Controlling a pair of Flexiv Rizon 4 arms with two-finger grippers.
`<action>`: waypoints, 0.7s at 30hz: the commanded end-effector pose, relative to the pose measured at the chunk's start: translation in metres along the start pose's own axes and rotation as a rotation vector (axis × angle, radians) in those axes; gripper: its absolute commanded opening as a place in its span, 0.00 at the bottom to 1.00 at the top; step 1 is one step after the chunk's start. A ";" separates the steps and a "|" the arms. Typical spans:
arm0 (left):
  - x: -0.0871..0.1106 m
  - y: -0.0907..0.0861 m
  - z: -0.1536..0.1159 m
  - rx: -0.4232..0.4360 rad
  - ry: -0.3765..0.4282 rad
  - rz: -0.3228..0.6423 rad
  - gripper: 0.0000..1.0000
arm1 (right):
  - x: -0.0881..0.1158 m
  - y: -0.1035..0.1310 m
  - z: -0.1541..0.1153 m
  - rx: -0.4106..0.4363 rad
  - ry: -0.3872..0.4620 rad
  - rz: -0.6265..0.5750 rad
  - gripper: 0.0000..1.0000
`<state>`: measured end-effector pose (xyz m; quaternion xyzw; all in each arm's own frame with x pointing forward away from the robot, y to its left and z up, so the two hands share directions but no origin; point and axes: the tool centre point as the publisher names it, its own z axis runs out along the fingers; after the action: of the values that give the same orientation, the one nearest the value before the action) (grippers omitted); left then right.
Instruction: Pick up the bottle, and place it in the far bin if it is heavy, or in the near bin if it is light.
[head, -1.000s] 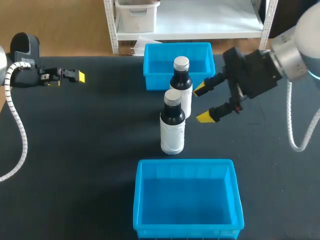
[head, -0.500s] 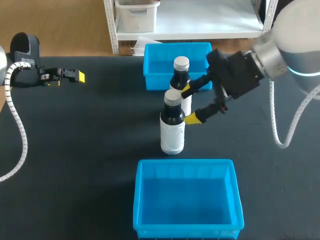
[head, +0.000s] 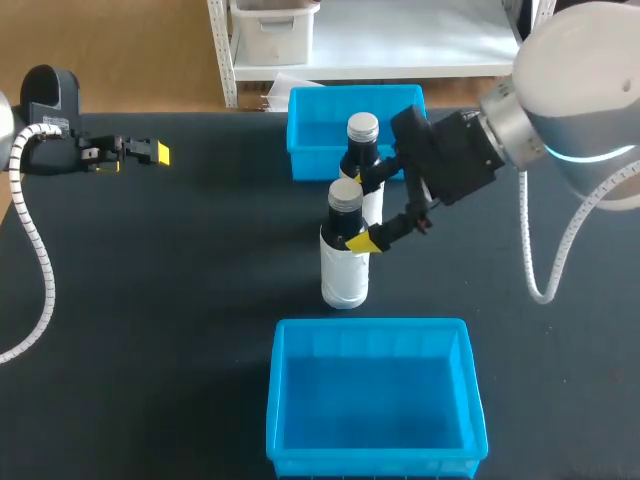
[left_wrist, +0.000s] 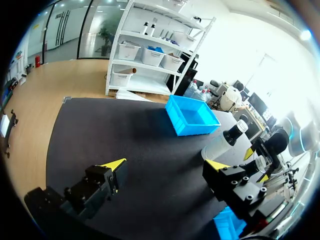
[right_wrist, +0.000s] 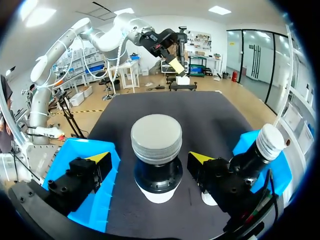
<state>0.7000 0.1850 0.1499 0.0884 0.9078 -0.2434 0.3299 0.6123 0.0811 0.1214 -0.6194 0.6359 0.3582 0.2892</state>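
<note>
Two dark bottles with white labels and silver caps stand mid-table. The near bottle (head: 345, 262) is in front of the far bottle (head: 362, 160), which stands just before the far blue bin (head: 306, 135). My right gripper (head: 359, 211) is open, its fingers on either side of the near bottle's neck. In the right wrist view the near bottle (right_wrist: 156, 145) stands between the fingers of the right gripper (right_wrist: 149, 159) with gaps on both sides, and the far bottle (right_wrist: 260, 150) is outside one finger. My left gripper (head: 150, 152) (left_wrist: 167, 165) is open and empty at the far left.
The near blue bin (head: 375, 400) sits empty at the table's front, just before the bottles. In the left wrist view the far bin (left_wrist: 192, 115) and the far bottle (left_wrist: 225, 142) lie well ahead of the left gripper. Bare dark tabletop (head: 180, 300) spreads to the left.
My right arm has moved left, bringing its open fingers from beside the bottles to either side of the near bottle's neck. The left arm and both bottles have stayed put.
</note>
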 end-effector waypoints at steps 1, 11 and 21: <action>0.000 0.000 0.000 0.000 0.000 0.000 1.00 | -0.002 -0.001 0.005 0.000 -0.004 -0.001 1.00; 0.000 0.000 0.000 0.000 0.000 0.000 1.00 | -0.003 -0.004 0.015 0.011 -0.004 0.010 1.00; 0.000 0.000 0.000 0.000 0.000 0.000 1.00 | -0.005 -0.008 0.022 0.002 -0.002 0.014 1.00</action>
<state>0.7000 0.1850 0.1499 0.0884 0.9078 -0.2434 0.3299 0.6163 0.1003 0.1126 -0.6139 0.6409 0.3586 0.2893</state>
